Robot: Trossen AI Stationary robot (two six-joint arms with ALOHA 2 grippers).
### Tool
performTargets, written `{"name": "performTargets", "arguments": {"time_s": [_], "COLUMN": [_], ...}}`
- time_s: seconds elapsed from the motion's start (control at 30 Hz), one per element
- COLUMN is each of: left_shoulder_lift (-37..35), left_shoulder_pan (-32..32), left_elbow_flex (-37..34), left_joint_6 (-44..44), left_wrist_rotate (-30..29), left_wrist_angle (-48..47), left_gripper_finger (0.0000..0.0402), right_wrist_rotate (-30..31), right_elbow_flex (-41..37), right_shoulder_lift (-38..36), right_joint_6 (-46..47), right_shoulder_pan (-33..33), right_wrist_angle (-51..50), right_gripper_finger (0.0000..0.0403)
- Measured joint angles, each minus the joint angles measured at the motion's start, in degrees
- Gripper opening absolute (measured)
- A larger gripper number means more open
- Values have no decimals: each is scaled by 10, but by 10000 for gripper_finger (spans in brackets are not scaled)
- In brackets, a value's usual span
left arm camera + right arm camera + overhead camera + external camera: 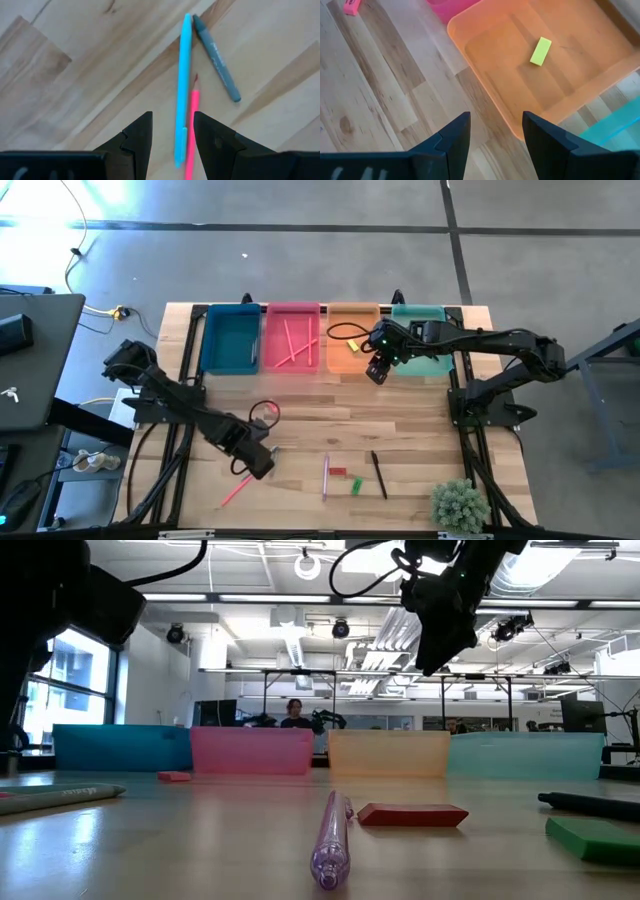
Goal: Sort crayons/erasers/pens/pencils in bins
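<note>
From where I stand, the left gripper [172, 137] hangs low over the near left part of the table [300, 415], its jaws parted and empty, straddling a light blue stick [183, 85] with a pink pencil [191, 125] lying right against it and a grey stick [216, 57] just beside them. The right gripper [495, 137] hovers above the near edge of the orange bin [490, 70], fingers spread with nothing between them; a yellow eraser [540, 51] lies inside that bin. The pink-red bin [292, 338] holds several pencils, and the teal-blue bin [230, 338] and mint-green bin [425, 315] flank the row. Nearer the front edge lie a purple stick [331, 835], a red eraser [413, 814], a green eraser [595, 838] and a black pen [379, 474].
</note>
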Motion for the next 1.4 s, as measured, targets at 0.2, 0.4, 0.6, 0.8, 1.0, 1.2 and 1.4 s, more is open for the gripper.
{"name": "performTargets", "arguments": {"time_s": [0.2, 0.4, 0.6, 0.8, 1.0, 1.2, 1.4], "left_shoulder_lift": [0, 0, 1, 29, 65, 84, 84], "left_shoulder_pan": [-16, -23, -26, -26, -26, -26, -26], "left_elbow_flex": [0, -1, -5, -5, -5, -4, -4], "left_joint_6": [-17, -20, -27, -26, -25, -35, -35], "left_wrist_rotate": [-15, -19, -20, -15, -1, 7, 11], "left_wrist_angle": [3, 4, 8, 16, 70, 68, 67], "left_gripper_finger": [131, 131, 131, 131, 131, 131, 131], "right_wrist_rotate": [0, 0, 2, 7, 7, 7, 7], "right_elbow_flex": [0, 0, 0, 0, 0, 0, 0], "right_shoulder_lift": [0, 0, 0, 0, 0, 0, 0], "right_joint_6": [0, 0, -1, -1, -1, -1, -1], "right_shoulder_pan": [0, 0, 0, 0, 0, 0, 0], "right_wrist_angle": [0, 0, 0, 0, -2, -4, -4], "right_gripper_finger": [172, 172, 172, 172, 172, 172, 172]}}
